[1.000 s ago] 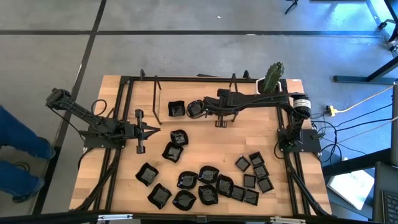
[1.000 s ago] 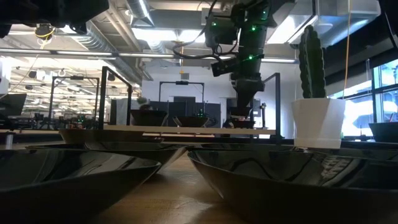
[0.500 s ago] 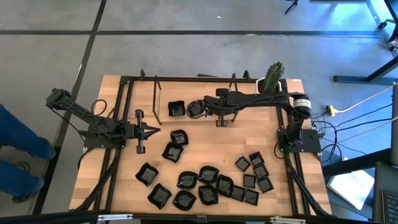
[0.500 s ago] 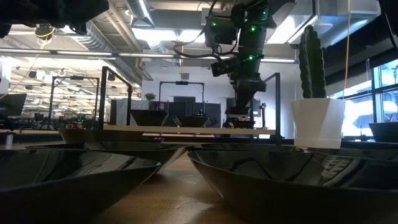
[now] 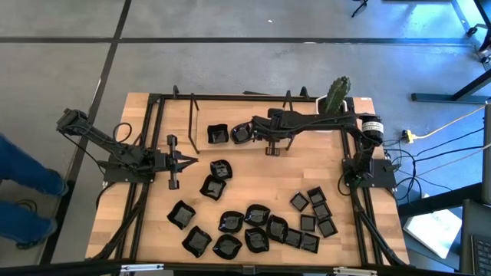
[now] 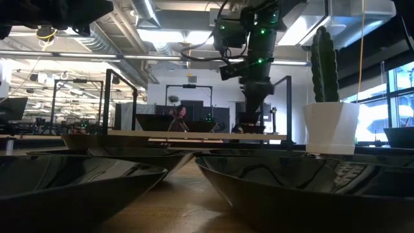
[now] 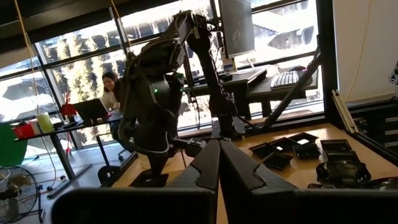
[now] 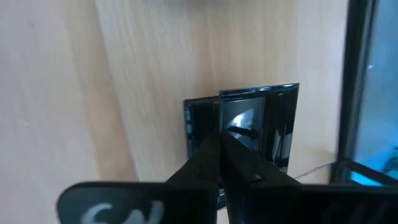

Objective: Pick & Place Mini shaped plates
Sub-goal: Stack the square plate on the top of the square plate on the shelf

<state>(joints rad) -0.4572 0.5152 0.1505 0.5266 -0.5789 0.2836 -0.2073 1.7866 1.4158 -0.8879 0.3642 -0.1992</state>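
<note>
Several mini shaped plates, glossy and black, lie on their bases across the near half of the wooden table (image 5: 253,226), with square ones at the right (image 5: 311,215). Another square plate (image 5: 219,134) sits on a raised wooden shelf near the far edge. Beside it is a square plate (image 5: 241,132) with my right gripper (image 5: 250,132) shut on it, the arm reaching in from the right. At the table's left side my left gripper (image 5: 193,159) is shut, pointing level and touching nothing. My right gripper pinches the square plate's rim (image 8: 229,121) between its two fingers, which slant down from the table's right. In the right wrist view the plate (image 8: 261,124) overlaps a second square plate (image 8: 198,118). I cannot tell whether it is clear of the shelf.
A white pot with a green cactus (image 5: 335,96) stands at the far right corner, close to my right arm. A black metal frame (image 5: 192,115) borders the table's far and side edges. In the low view, plates (image 6: 291,188) fill the foreground. A person sits in the room behind.
</note>
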